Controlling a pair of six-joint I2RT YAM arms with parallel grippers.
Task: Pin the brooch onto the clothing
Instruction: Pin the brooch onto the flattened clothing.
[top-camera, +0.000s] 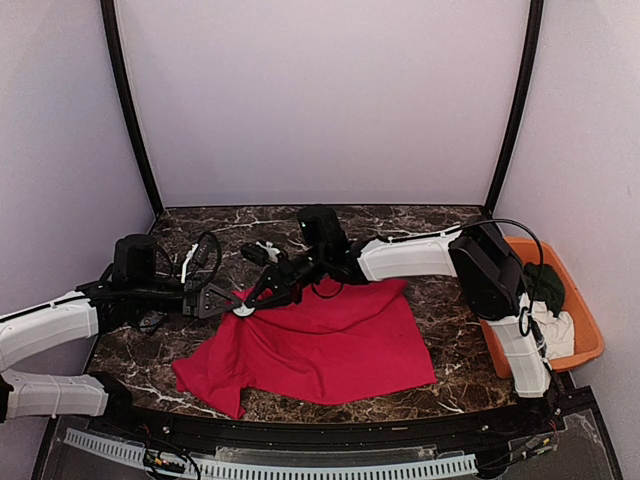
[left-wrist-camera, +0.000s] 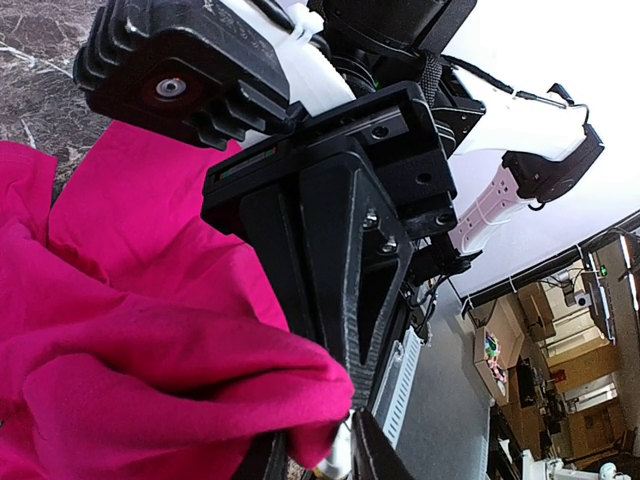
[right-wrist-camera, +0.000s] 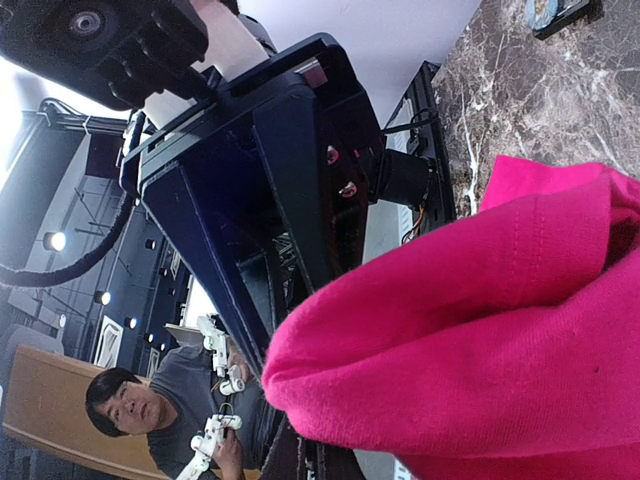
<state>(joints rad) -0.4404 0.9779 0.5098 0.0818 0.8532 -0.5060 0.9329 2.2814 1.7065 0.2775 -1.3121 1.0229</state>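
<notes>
Top external: right gripper (top-camera: 265, 292) pinches the shirt (top-camera: 330, 345), left gripper (top-camera: 232, 300) clamps the brooch (top-camera: 243, 310) against it. Bin (top-camera: 588, 325) hugs the table's (top-camera: 440, 230) right edge.

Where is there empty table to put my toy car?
Bare dark marble tabletop shows along the back wall behind the white right arm, between the bright red soft T-shirt and the orange plastic bin, and at the front left beside the shirt. It is crowded where the left tool and right tool meet at the shirt's back-left corner.

Red T-shirt (top-camera: 320, 345) spread on marble table (top-camera: 450, 330), wrinkled; upper-left edge pinched into raised fold.
</notes>
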